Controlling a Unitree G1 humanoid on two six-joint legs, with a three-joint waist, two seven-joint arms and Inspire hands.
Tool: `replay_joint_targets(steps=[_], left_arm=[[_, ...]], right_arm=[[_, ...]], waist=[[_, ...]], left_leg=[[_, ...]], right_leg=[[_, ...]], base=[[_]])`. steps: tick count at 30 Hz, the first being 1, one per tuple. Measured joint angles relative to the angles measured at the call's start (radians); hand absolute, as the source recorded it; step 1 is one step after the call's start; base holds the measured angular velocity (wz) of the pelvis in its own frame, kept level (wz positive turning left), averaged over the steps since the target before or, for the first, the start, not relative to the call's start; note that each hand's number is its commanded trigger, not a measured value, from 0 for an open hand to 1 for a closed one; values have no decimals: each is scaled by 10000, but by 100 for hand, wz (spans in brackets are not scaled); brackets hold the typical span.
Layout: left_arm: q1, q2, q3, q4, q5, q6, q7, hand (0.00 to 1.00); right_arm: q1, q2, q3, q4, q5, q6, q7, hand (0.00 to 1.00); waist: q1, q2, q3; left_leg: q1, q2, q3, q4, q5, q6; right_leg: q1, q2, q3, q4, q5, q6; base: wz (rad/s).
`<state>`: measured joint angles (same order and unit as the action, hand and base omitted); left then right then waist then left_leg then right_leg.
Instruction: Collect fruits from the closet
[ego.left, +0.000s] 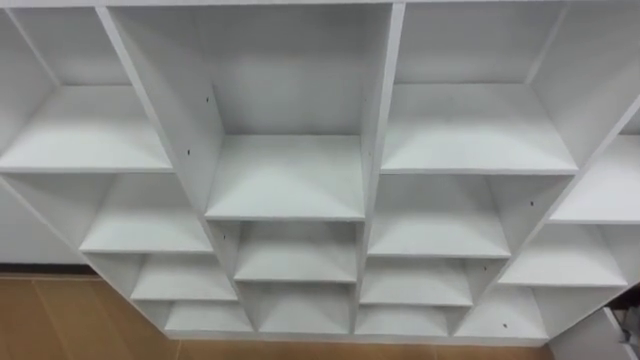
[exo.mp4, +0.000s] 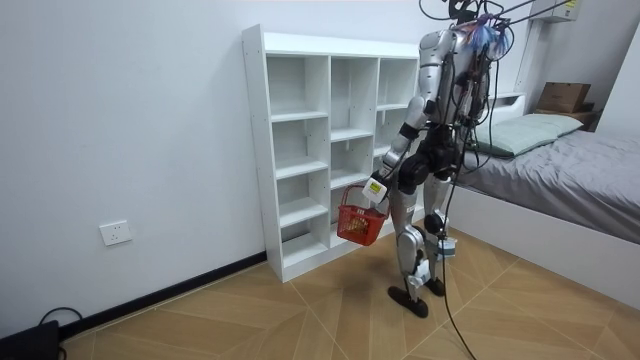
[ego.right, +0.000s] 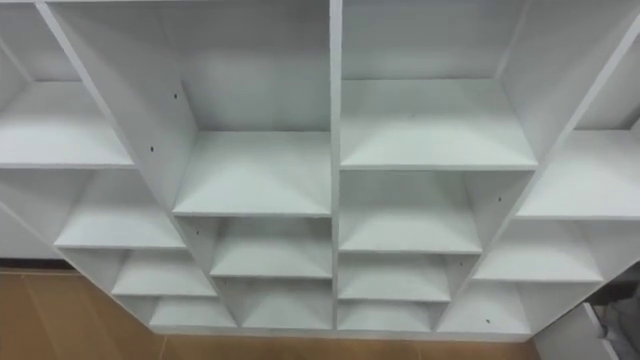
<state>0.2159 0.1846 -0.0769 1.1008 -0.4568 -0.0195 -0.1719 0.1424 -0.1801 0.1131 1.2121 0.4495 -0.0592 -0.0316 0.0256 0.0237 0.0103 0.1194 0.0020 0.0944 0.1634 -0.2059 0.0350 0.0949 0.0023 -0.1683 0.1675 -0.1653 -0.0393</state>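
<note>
The white closet (ego.left: 372, 150) stands right before me as a grid of open compartments, and every shelf (ego.right: 255, 175) I see in the eye views is bare. In the room view I stand facing the closet (exo.mp4: 300, 130). My left hand (exo.mp4: 373, 190) hangs low at my side, curled round the handle of a red basket (exo.mp4: 357, 224). What lies in the basket I cannot make out. Something dark beyond the closet's right end (ego.right: 622, 300) shows at the lower right edge of the eye views.
Wooden floor (ego.left: 60, 320) runs under the closet. A bed (exo.mp4: 560, 170) with a grey cover stands behind me at the room view's right, with a cardboard box (exo.mp4: 565, 97) beyond it. A wall socket (exo.mp4: 117, 233) sits low on the white wall.
</note>
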Motion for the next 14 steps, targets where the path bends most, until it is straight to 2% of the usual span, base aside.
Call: replay_joint_targets(steps=[6, 9, 11, 14], left_arm=[[28, -112, 367, 26, 928, 135, 304, 100], [-30, -130, 375, -5, 1532, 179, 462, 100], [-26, -157, 399, 0, 1805, 222, 552, 100], [-39, -180, 418, 5, 1868, 221, 606, 100]], right_arm=[[-26, 41, -188, 430, 377, 290, 347, 0], [-27, 81, -168, 429, 738, 399, 353, 0], [-35, 87, -169, 422, 755, 467, 353, 0], [-83, 95, -167, 452, 748, 500, 412, 0]], waist=[[30, 1, 23], [66, 35, -4], [78, 32, -68], [80, 13, -84]], left_leg=[[163, 1, -4, -65, -15, -5], [145, 3, 6, -94, -23, -2], [160, 3, 26, -113, -23, -2], [219, 1, 100, -118, -23, -2]], right_leg=[[60, 9, 33, -52, -38, 11], [39, 27, 71, -106, -35, 11], [26, 34, 113, -105, -31, 13], [73, 38, 160, -145, -32, 14]], base=[[0], [-1], [-5], [-6]])
